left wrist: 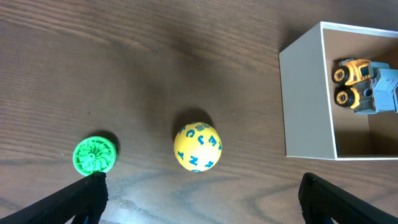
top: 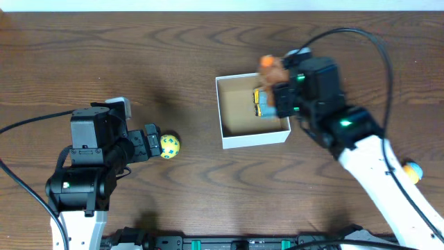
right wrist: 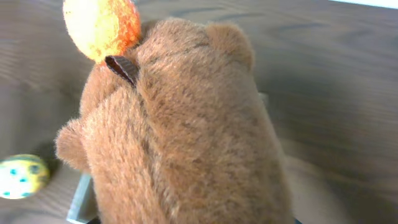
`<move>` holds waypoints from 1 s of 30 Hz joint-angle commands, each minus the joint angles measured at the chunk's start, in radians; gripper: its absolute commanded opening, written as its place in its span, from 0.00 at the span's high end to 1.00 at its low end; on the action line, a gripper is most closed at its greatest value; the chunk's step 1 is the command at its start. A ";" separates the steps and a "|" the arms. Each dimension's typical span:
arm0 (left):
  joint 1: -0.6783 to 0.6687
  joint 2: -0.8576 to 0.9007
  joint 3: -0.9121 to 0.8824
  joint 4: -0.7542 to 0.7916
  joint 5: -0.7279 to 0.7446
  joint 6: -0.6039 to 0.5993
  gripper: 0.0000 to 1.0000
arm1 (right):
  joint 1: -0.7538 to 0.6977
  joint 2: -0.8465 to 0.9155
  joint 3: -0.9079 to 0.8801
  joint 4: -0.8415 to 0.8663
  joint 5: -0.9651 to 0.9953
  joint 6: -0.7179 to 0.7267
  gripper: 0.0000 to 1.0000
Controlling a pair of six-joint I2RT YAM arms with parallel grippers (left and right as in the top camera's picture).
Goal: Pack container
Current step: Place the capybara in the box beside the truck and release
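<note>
The container is a small white box with a tan inside, right of the table's middle; it also shows in the left wrist view. A yellow and blue toy truck lies in it. My right gripper is shut on a brown plush toy with an orange tip, held over the container's far right corner; its fingers are hidden behind the plush. My left gripper is open and empty, just short of a yellow ball with blue letters, which also shows in the overhead view.
A green round toy lies by my left finger, left of the yellow ball. An orange and blue ball lies at the right, beside my right arm. The table is dark wood.
</note>
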 commanded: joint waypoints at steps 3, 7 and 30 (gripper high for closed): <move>0.005 -0.002 0.018 -0.003 0.010 -0.005 0.02 | 0.113 0.150 0.011 0.058 0.124 0.149 0.78; 0.005 -0.002 0.018 -0.003 0.010 -0.005 0.02 | 0.135 0.264 0.011 0.081 0.134 0.258 0.78; 0.005 -0.002 0.018 -0.003 0.010 -0.005 0.02 | 0.137 0.443 0.013 0.181 0.039 0.373 0.01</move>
